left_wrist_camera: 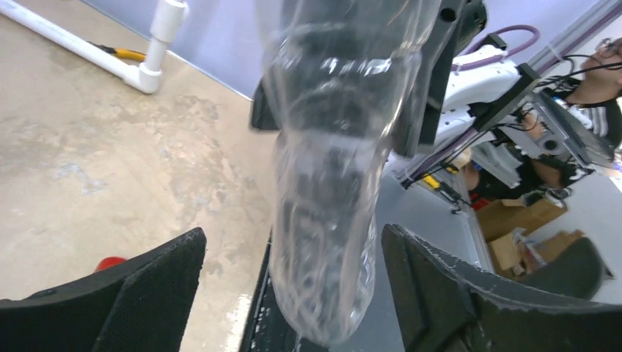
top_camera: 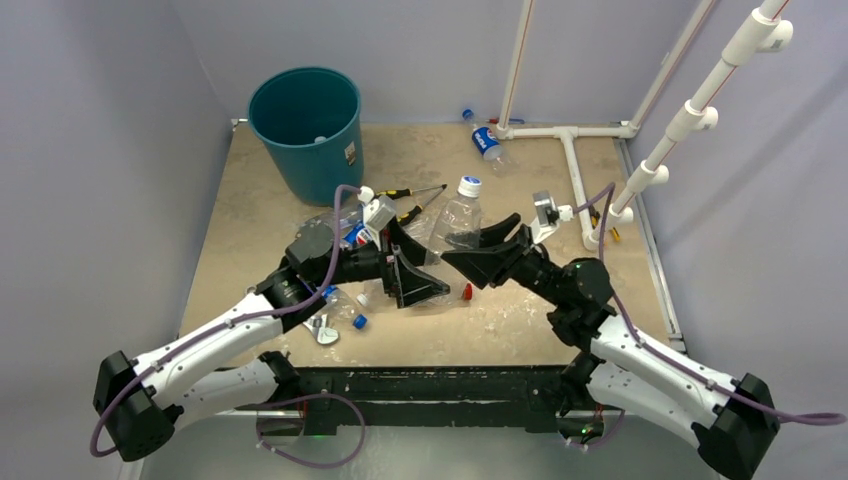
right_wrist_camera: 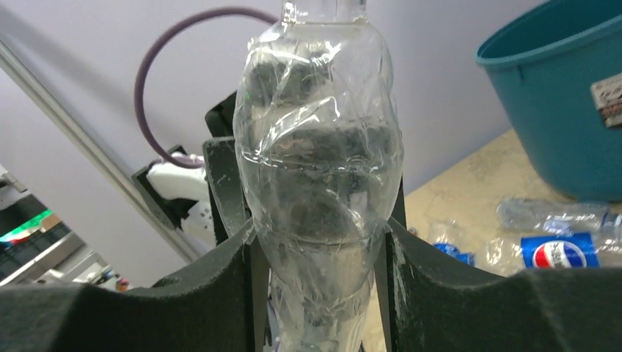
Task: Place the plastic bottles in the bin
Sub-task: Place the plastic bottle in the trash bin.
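Note:
My right gripper (top_camera: 478, 245) is shut on a clear, label-less plastic bottle (top_camera: 456, 215) with a white cap, held above the table's middle. In the right wrist view both pads press the bottle's body (right_wrist_camera: 319, 183). My left gripper (top_camera: 415, 277) is open. In the left wrist view its fingers (left_wrist_camera: 165, 282) stand on either side of the bottle's lower end (left_wrist_camera: 330, 220) without touching it. The teal bin (top_camera: 305, 125) stands at the back left and also shows in the right wrist view (right_wrist_camera: 565, 110). More bottles (top_camera: 340, 300) lie under the left arm. A Pepsi bottle (top_camera: 487, 143) lies at the back.
Two yellow-and-black screwdrivers (top_camera: 415, 192) lie right of the bin. A red cap (top_camera: 467, 291) sits near the front. A white PVC pipe frame (top_camera: 575, 165) runs along the back right. A Pepsi-labelled bottle (right_wrist_camera: 561, 253) lies below the bin in the right wrist view.

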`<state>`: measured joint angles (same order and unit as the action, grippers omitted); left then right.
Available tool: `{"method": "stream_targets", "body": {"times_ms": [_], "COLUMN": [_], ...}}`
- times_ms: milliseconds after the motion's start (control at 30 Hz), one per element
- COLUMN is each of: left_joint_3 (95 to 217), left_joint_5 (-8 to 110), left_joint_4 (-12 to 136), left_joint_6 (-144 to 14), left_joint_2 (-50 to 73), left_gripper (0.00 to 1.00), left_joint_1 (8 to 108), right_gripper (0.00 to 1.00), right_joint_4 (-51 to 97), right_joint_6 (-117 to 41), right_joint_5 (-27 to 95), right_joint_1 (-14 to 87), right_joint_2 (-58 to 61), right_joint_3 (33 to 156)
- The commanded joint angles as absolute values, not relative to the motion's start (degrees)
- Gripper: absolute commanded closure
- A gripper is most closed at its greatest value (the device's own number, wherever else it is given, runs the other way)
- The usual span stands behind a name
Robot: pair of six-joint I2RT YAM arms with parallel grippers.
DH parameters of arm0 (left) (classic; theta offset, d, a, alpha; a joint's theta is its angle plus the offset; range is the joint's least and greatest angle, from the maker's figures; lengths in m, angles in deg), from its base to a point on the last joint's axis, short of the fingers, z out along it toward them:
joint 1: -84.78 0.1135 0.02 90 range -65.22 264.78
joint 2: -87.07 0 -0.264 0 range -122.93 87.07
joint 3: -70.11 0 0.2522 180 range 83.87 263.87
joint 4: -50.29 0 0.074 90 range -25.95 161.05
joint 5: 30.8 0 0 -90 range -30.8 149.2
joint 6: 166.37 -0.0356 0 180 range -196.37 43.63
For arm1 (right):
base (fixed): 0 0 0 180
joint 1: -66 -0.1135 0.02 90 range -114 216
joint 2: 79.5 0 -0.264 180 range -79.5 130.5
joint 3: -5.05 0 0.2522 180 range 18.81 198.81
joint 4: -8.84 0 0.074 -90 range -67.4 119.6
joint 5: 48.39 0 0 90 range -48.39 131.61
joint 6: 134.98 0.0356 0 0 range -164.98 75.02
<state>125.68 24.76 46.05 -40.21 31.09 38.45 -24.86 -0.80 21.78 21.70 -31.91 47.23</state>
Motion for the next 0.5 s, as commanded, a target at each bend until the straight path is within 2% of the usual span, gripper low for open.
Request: {"method": "stream_targets", "body": {"times_ms": [0,100,233,467], "left_joint_3": [128.8,131.2,137.5,152.6], "left_joint_5": [31.1,37.0,43.4,40.2], "left_joint_4": [53.4,58.8,61.8,63.9], "left_joint_6": [-44.9,-49.4,-54.8,-57.1], "left_joint_2": [36.8,40.6,42.9,31.2], "left_gripper": [0.06,0.01,0.01,0.01], "left_joint_1": [38.2,38.2,38.2,38.2], "right_gripper": [0.59,0.59,0.60,0.62], "right_joint_4": [-21.7,-12.0,-2.9,1.6], "right_joint_6": [-6.5,-12.1,-18.0,-22.5], "right_joint_5": [24.9,24.5,24.4,25.0], "right_joint_1": [21.6,21.6,21.6,20.7], "right_joint_2": [-37.1,-40.3,-42.3,-43.6], "right_joint_3": [47.4,49.0,50.5,50.5]}}
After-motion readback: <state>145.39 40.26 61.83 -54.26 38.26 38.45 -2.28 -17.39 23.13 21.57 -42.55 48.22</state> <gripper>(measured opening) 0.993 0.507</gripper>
